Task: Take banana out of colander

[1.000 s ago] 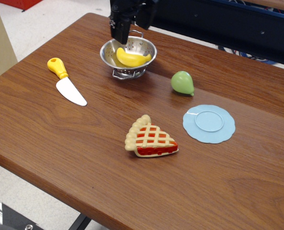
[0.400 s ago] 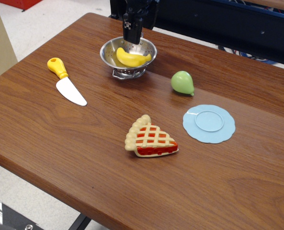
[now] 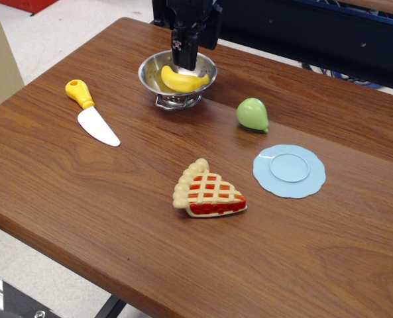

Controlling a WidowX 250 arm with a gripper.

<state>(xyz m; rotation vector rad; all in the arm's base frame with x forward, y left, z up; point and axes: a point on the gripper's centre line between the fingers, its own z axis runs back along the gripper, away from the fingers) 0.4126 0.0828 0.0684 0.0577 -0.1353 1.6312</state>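
The yellow banana (image 3: 183,81) lies curved inside the steel colander (image 3: 151,71) at the back of the table. My black gripper (image 3: 185,61) hangs straight down over the colander. Its tip is just above the banana's middle, inside the rim. The fingers show spread apart from this side, so the jaws are open. Nothing is held.
A knife with a yellow handle (image 3: 92,114) lies left of the colander. A green pear (image 3: 252,114) sits to its right, with a light-blue plate (image 3: 289,171) in front of the pear. A toy pie slice (image 3: 207,191) lies mid-table. The table edge (image 3: 50,228) runs along the front left.
The gripper moved right from the colander's left rim to over its middle, then came down toward the banana. The banana and colander have not moved.
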